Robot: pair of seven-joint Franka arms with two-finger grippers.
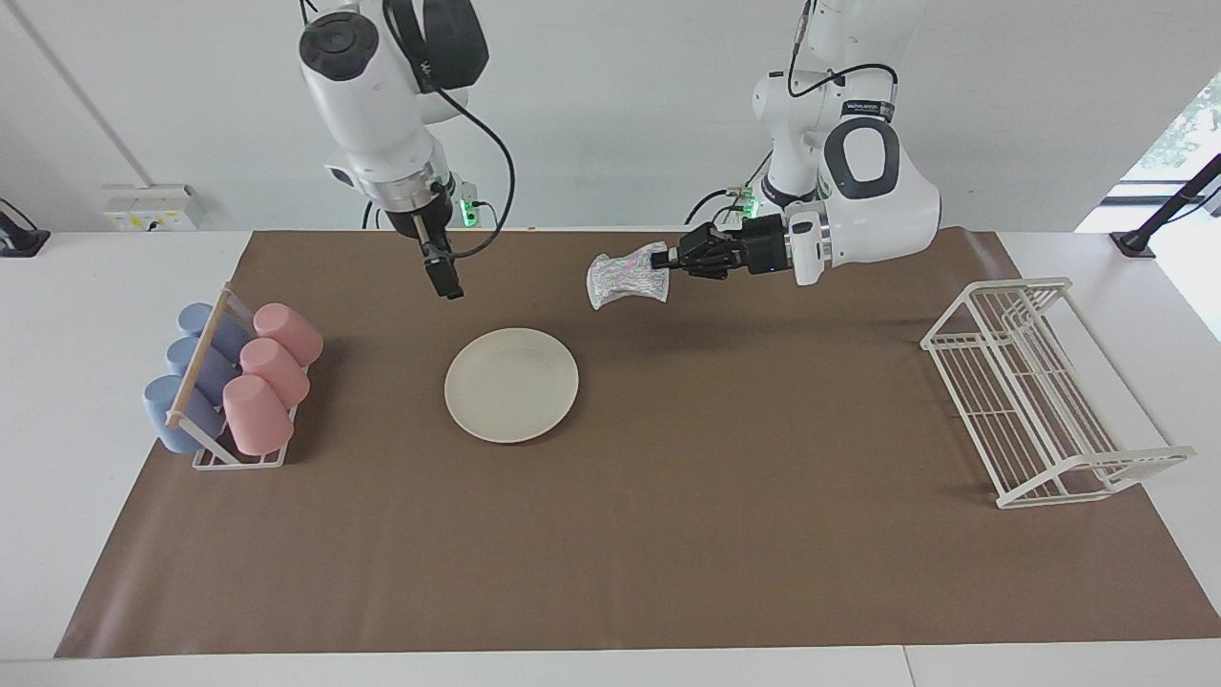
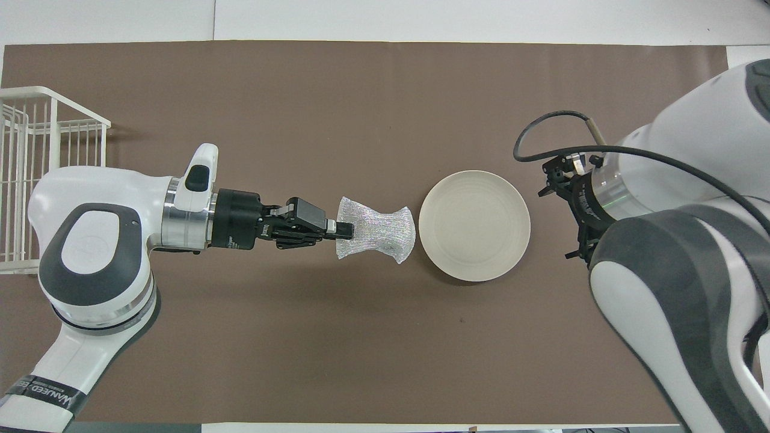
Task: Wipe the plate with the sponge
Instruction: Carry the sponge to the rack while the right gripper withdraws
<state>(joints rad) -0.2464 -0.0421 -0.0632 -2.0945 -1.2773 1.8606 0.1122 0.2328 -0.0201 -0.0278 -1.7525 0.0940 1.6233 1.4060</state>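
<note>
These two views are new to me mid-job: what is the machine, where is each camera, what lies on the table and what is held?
Two white robot arms work at a table covered by a brown mat. The facing view looks at them from across the table; the overhead view looks down from their own end. On the mat lie a round cream-white plate, a wire holder of pink and blue cups and a white wire rack. The left end effector is shut on the silvery glittery sponge, up in the air. The right end effector hangs open, holding nothing.
</note>
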